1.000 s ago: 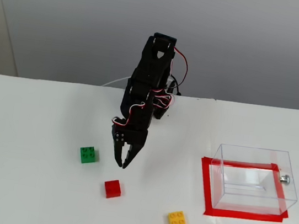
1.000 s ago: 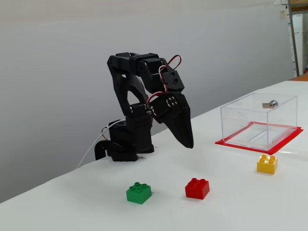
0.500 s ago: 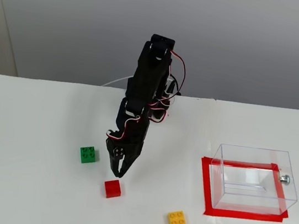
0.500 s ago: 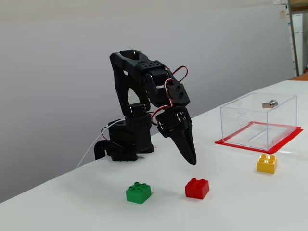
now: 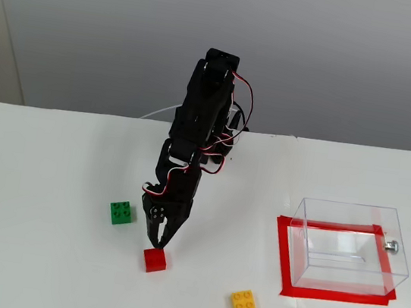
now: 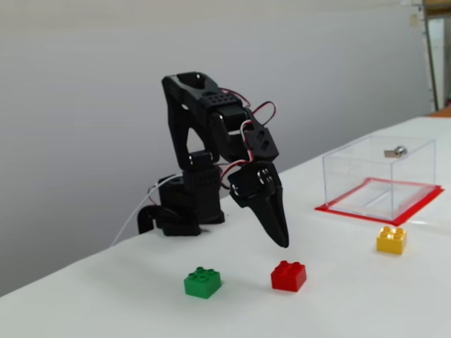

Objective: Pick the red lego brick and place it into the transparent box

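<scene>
The red lego brick (image 5: 154, 260) (image 6: 289, 276) lies on the white table, between a green brick and a yellow one. My black gripper (image 5: 157, 244) (image 6: 282, 243) points down and hangs just above the brick's far edge without touching it. Its fingers meet in a single point, shut with nothing in them. The transparent box (image 5: 336, 206) (image 6: 352, 172) stands to the right in both fixed views, with a small silver knob (image 5: 391, 245) (image 6: 398, 151) on one side.
A green brick (image 5: 121, 212) (image 6: 203, 282) sits left of the gripper and a yellow brick (image 5: 243, 303) (image 6: 391, 240) lies near the box. Red tape (image 5: 280, 256) (image 6: 338, 209) frames the box's base. The arm's base (image 6: 183, 211) stands at the back of the table.
The arm has reached forward and lowered, bringing the gripper tip from beside the green brick down to just over the red brick. The bricks and the box have not moved.
</scene>
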